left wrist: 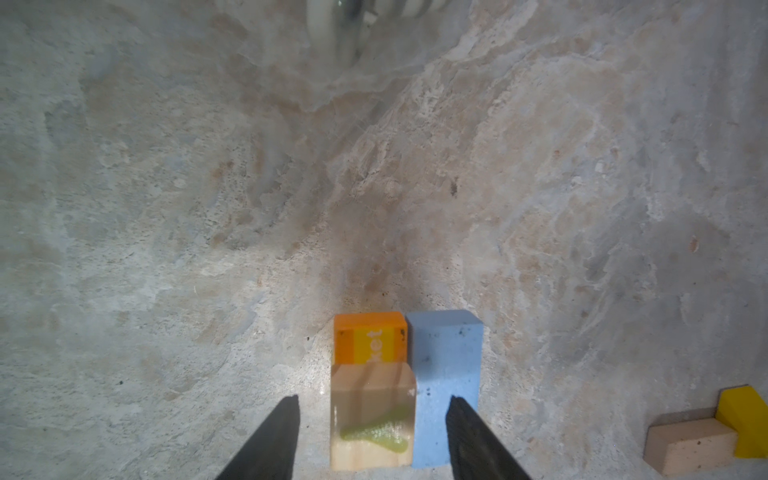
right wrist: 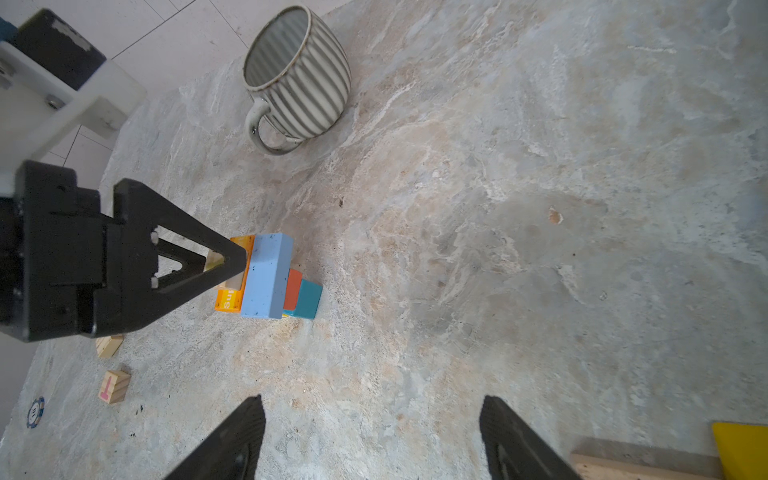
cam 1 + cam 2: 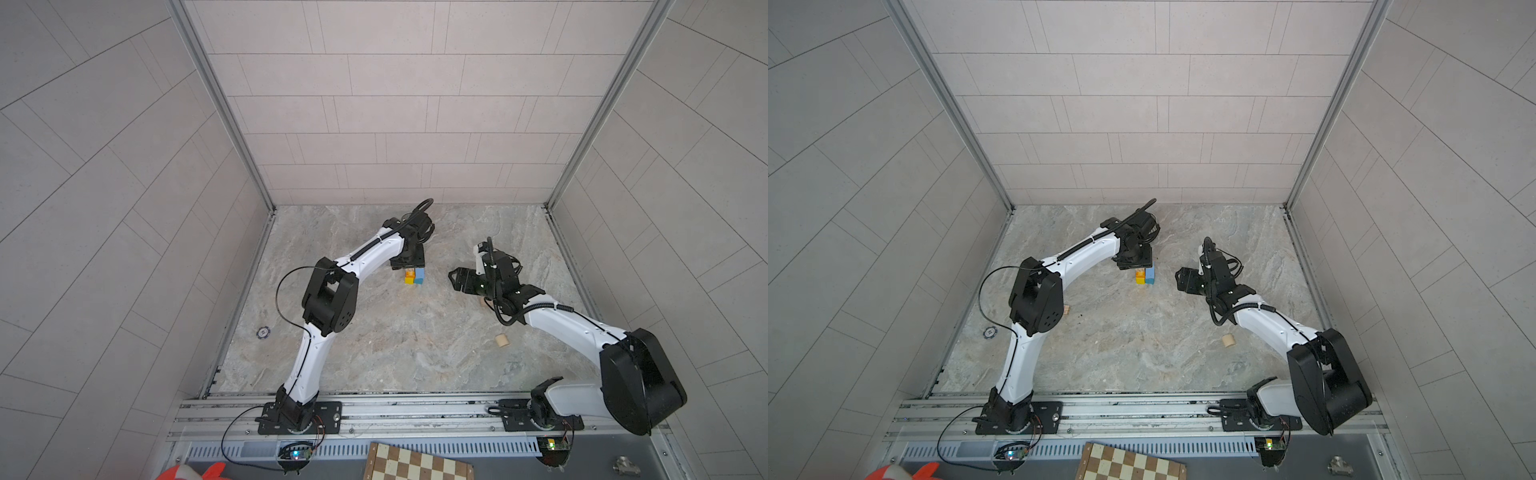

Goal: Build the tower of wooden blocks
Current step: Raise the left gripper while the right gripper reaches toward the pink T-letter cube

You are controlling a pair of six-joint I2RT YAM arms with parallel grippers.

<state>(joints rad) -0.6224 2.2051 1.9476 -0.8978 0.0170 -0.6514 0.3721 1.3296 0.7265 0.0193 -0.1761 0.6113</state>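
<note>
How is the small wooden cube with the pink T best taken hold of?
Come from straight above and close the jaws on two opposite side faces of the lettered cube. It lies flat on the table with free space all around, so probably either pair serves.

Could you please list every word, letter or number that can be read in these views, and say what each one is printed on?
"ket": white letters, apparently part of a word, on the yellow stripe of the orange block.
"ins": on that block's side in the right wrist view, partly hidden.
"T": pink, on the small wooden cube.
The edge digits on the chessboard and the markings on the poker chip are too small to read.
</note>
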